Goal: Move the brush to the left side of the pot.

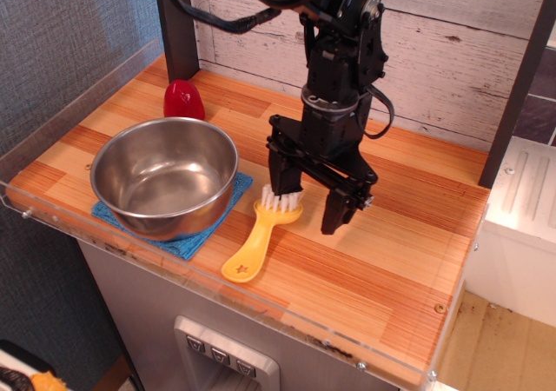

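Spread wide is the hand (311,202), low over the bench (408,252), with one finger set on the white bristles of the brush (259,239) and the other well clear on the far side. Nothing is gripped. The brush is lying just right of the pot (164,175), beside the blue cloth (191,239). If the hand is closed here, only soft bristles may be caught, so the brush could be squeezed out, be swung round, or be pushed toward the front edge.
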Available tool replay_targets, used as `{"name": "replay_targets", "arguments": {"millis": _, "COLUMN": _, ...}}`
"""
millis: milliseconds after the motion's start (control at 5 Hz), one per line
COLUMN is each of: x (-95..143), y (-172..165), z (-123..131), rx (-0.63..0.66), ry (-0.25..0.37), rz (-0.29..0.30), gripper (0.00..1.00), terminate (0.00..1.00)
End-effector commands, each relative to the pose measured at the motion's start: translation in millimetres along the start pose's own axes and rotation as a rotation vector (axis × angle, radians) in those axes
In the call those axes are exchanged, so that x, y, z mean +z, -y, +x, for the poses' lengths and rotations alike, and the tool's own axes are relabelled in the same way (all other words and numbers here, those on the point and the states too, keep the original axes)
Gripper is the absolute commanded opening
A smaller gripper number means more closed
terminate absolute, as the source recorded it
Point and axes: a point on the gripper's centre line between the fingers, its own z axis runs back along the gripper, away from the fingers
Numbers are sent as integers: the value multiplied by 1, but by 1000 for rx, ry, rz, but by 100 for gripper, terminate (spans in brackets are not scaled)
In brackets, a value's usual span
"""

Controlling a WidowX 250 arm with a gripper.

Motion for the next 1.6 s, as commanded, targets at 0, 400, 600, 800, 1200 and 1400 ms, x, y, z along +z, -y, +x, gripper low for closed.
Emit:
{"name": "replay_targets", "arguments": {"millis": 0, "x": -16, "y": -21, "z": -7, "rx": 75, "ry": -48, "rz": -6, "gripper": 0, "terminate": 0}}
{"name": "replay_targets", "arguments": {"millis": 400, "x": -20, "y": -21, "z": -5, "rx": 72, "ry": -72, "rz": 3, "gripper": 0, "terminate": 0}}
{"name": "replay_targets", "arguments": {"millis": 600, "x": -20, "y": -19, "z": -4, "rx": 41, "ry": -83, "rz": 1, "gripper": 0, "terminate": 0}}
{"name": "replay_targets", "arguments": {"millis": 800, "x": -9, "y": -4, "z": 2, "rx": -25, "ry": -32, "rz": -21, "gripper": 0, "terminate": 0}}
{"name": "replay_targets", "arguments": {"millis": 1200, "x": 70, "y": 29, "z": 20, "rx": -98, "ry": 227, "rz": -113, "gripper": 0, "terminate": 0}}
{"name": "replay_targets", "arguments": {"millis": 1400, "x": 106, "y": 29, "z": 26, "rx": -91, "ry": 336, "rz": -164, "gripper": 0, "terminate": 0}}
